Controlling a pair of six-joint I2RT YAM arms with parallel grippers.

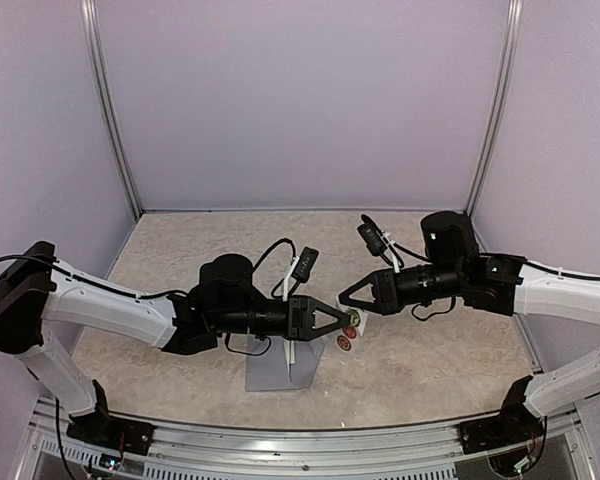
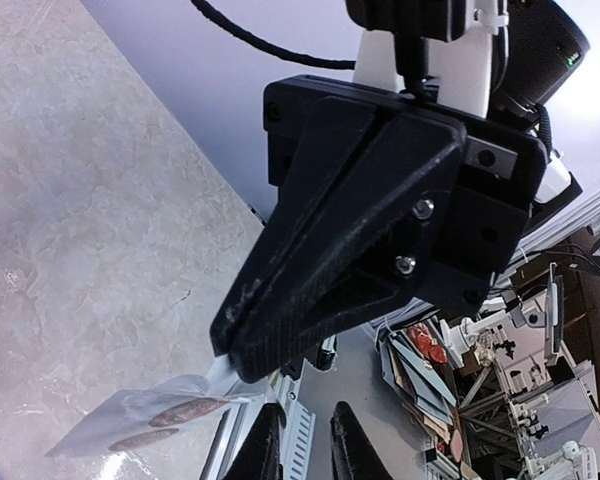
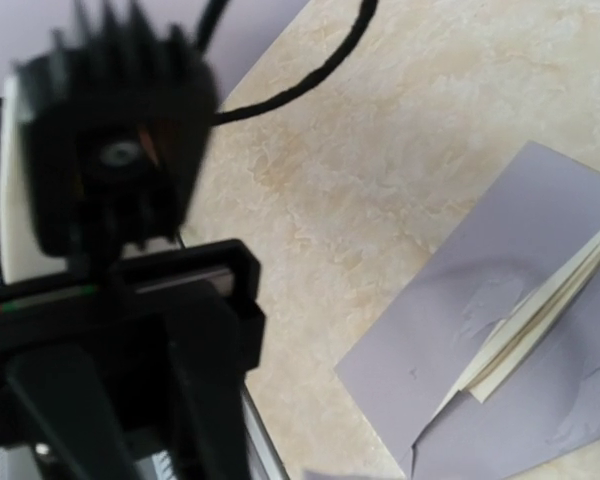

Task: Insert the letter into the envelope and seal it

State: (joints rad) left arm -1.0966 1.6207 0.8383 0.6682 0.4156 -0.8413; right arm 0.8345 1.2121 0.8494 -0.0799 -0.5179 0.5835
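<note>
My left arm [image 1: 130, 310] is covering much of the envelope [image 1: 270, 376]. The frame edge is cutting off my left fingers [image 2: 263, 445]. A black housing [image 3: 110, 150] is showing only as blur near my right wrist.

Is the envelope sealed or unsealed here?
Unsealed. In the right wrist view the envelope gapes along its flap line, and the letter shows as a cream edge in the gap.

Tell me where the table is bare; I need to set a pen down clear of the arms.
Bare: the far half of the table, by the back wall, and the near-right patch between the envelope and the right arm's base. Crowded: the middle, where the left gripper and right gripper meet at the sticker strip.
</note>
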